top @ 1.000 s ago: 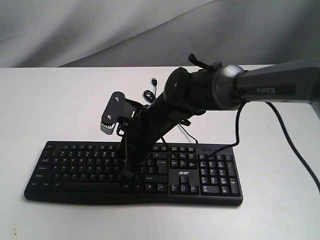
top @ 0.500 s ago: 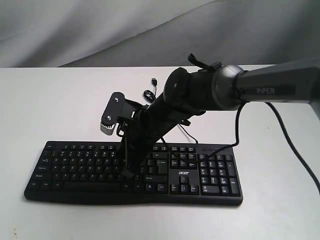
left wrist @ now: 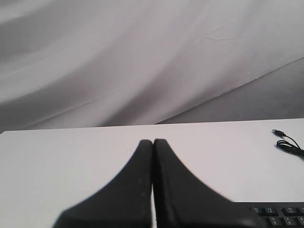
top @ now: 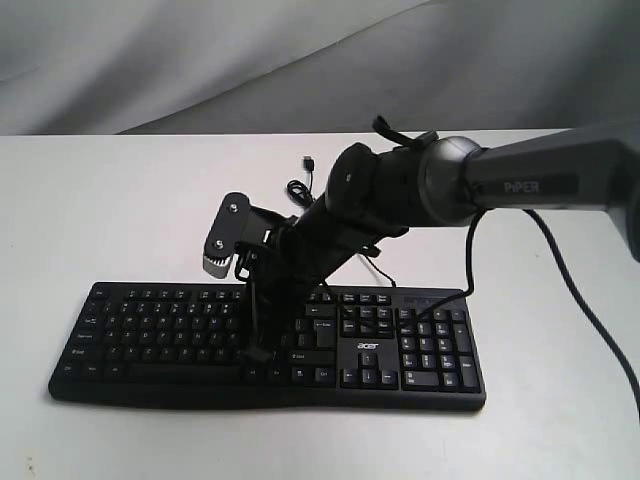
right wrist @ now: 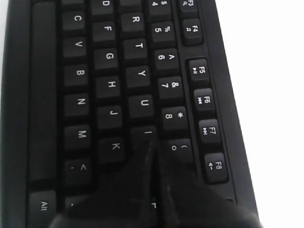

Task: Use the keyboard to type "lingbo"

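Note:
The black keyboard (top: pixel 400 345) with its white "acer" logo lies across the front of the white table. My right arm reaches over it from the right, and my right gripper (top: pixel 258 352) points down at the letter keys, shut with nothing in it. In the right wrist view the right gripper (right wrist: pixel 153 145) has its tips at the near edge of the I key (right wrist: pixel 148 132), between K and 9; the fingers hide the keys under them. My left gripper (left wrist: pixel 153 141) is shut and empty above bare table, with a corner of the keyboard (left wrist: pixel 280 216) beside it.
The keyboard's thin black USB cable (top: pixel 298 186) lies coiled behind it, its plug (top: pixel 309 162) loose on the table; the same cable (left wrist: pixel 287 142) shows in the left wrist view. A grey cloth backdrop (top: pixel 200 60) hangs behind the table. The right arm's own cable (top: pixel 580 290) trails over the table.
The right arm has sunk a little and its shut fingertips have come slightly lower over the keys. The keyboard has not moved.

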